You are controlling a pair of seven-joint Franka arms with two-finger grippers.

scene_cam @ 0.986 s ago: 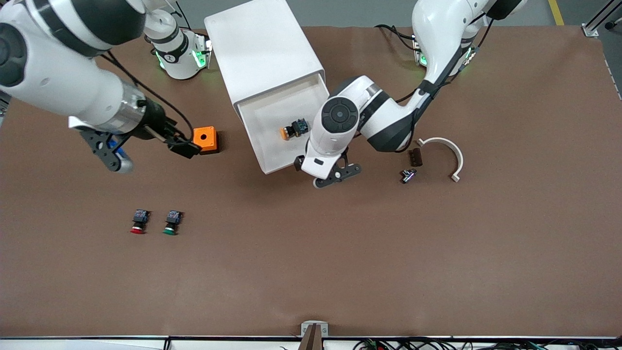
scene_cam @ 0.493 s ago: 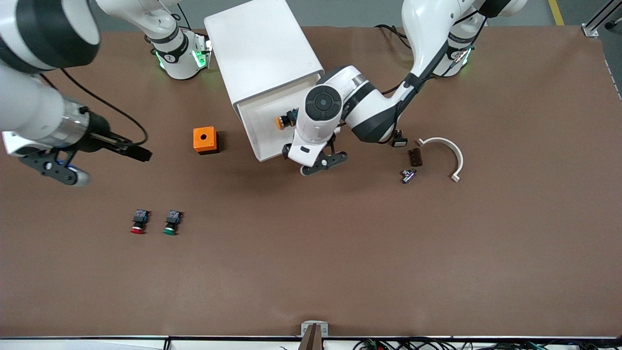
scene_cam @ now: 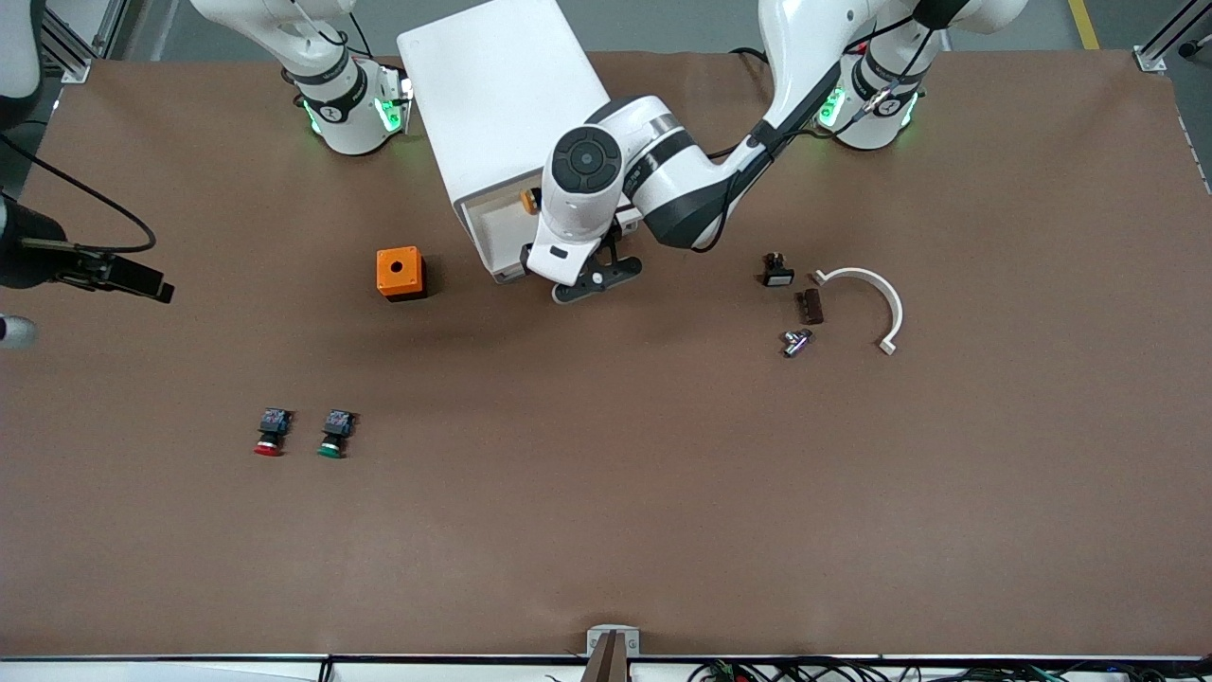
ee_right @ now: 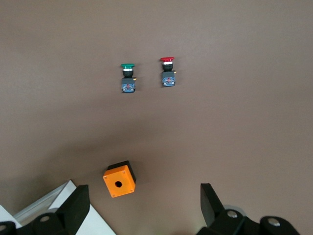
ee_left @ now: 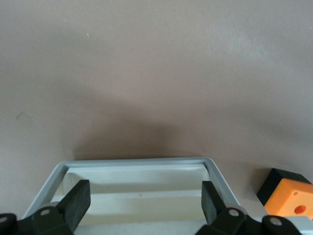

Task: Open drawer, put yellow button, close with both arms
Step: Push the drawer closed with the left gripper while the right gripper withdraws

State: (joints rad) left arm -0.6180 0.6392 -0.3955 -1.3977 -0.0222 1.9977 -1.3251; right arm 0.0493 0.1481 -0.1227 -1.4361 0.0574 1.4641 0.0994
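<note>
Yellow button (scene_cam: 528, 200) in drawer (scene_cam: 492, 230) — beside open left gripper (scene_cam: 595, 279)

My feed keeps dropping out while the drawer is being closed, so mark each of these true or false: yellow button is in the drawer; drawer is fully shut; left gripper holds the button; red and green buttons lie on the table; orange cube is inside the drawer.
1. The yellow button is in the drawer. True.
2. The drawer is fully shut. False: part of it sticks out.
3. The left gripper holds the button. False: it is open and empty at the drawer's front.
4. The red button and green button lie on the table. True.
5. The orange cube is inside the drawer. False: it sits on the table beside the cabinet.
</note>
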